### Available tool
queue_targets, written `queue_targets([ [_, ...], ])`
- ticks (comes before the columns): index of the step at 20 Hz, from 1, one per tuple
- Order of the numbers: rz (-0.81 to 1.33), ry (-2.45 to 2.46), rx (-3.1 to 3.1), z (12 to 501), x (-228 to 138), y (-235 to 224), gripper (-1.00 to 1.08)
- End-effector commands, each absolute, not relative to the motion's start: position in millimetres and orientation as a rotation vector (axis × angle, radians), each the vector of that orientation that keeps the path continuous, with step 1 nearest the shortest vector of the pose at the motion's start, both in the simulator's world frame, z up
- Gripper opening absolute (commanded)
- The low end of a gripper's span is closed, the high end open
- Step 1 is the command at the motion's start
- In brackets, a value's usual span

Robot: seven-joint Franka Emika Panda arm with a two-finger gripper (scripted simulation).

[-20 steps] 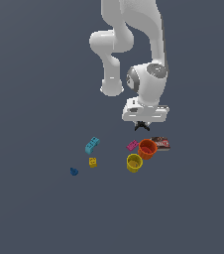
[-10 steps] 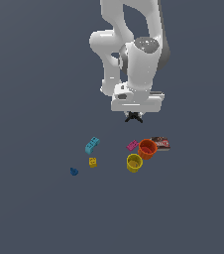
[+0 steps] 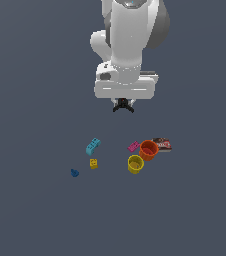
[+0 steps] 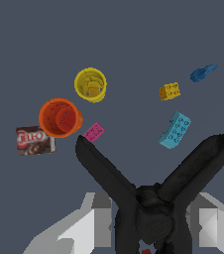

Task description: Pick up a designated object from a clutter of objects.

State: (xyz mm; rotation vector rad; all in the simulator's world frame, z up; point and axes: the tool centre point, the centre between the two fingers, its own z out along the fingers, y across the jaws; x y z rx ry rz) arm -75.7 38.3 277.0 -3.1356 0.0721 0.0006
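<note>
The designated object, a small black clamp [image 3: 123, 106] with spread prongs, hangs well above the floor, just under the white hand. My gripper [image 3: 122, 101] is shut on it. In the wrist view the clamp [image 4: 151, 196] fills the foreground, its two prongs spread in a V, with a red spot at its base. The pale fingers [image 4: 89, 225] of the gripper [image 4: 151, 223] press on it from both sides. Below lies the clutter of objects: cyan block [image 3: 92, 146], yellow block [image 3: 93, 163], magenta block [image 3: 133, 146] and a blue toy [image 3: 74, 173].
An orange cup [image 3: 148, 150] and a yellow cup [image 3: 135, 164] stand side by side on the dark floor, with a flat red packet [image 3: 162, 145] beside the orange cup. In the wrist view all of these lie far below the hand.
The arm has lifted the black clamp higher above the clutter and swung toward the exterior view's left. The objects on the floor have not moved.
</note>
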Motion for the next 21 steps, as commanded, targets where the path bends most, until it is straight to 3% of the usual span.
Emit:
queue_targets([
  [1, 0.001, 0.072, -3.136, 300, -70, 23, -1.0],
  [11, 0.001, 0.075, -3.14, 366, -51, -20, -1.0],
  [21, 0.0, 0.075, -3.141, 386, -44, -33, -1.0],
])
